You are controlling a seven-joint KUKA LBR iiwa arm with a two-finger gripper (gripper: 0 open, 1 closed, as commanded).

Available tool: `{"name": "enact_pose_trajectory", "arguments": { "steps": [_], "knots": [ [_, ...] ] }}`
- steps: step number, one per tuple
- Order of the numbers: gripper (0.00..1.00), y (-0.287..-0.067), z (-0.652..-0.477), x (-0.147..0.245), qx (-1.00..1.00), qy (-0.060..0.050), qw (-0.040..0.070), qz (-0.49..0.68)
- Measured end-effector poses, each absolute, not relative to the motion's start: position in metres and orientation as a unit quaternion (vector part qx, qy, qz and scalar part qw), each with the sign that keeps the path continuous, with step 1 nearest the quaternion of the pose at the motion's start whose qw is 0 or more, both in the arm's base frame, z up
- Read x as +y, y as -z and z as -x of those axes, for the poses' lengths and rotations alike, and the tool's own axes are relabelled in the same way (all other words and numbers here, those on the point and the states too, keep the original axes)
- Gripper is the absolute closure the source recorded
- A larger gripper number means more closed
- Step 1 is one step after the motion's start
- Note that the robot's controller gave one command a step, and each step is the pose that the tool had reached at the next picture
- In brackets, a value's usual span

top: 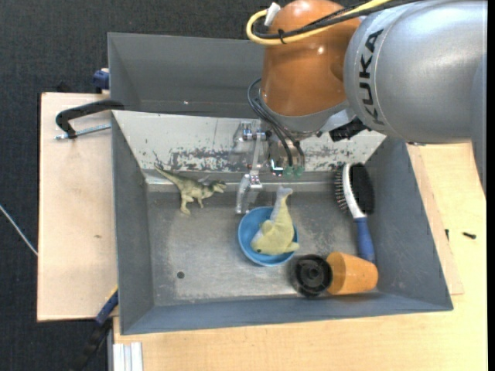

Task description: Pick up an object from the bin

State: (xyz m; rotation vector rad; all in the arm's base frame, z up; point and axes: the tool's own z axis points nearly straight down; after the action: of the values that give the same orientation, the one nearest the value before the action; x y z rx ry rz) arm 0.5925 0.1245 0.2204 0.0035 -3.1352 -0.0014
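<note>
My gripper (264, 196) hangs near the back of the bin's floor, just above the far rim of a small blue bowl (251, 247). Its fingers stand open: the left finger (246, 195) comes down beside the bowl's left rim, and the right one is by the raised tip of a pale yellow soft thing (276, 230). That yellow thing lies in the bowl and reaches upward in a point. A small tan toy dinosaur (191, 188) stands to the left of the gripper, apart from it.
A brush with a blue handle and black head (356, 203) lies along the right side. An orange cup-like thing with a black end (334, 274) lies on its side at the front right. The orange wrist cover and cables hang over the back wall.
</note>
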Motion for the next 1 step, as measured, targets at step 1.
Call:
{"name": "enact_pose_trajectory", "arguments": {
  "steps": [1],
  "knots": [
    [0.0,-0.0756,-0.5853,0.0835,-1.0,0.0,0.001,-0.006]
  ]
}}
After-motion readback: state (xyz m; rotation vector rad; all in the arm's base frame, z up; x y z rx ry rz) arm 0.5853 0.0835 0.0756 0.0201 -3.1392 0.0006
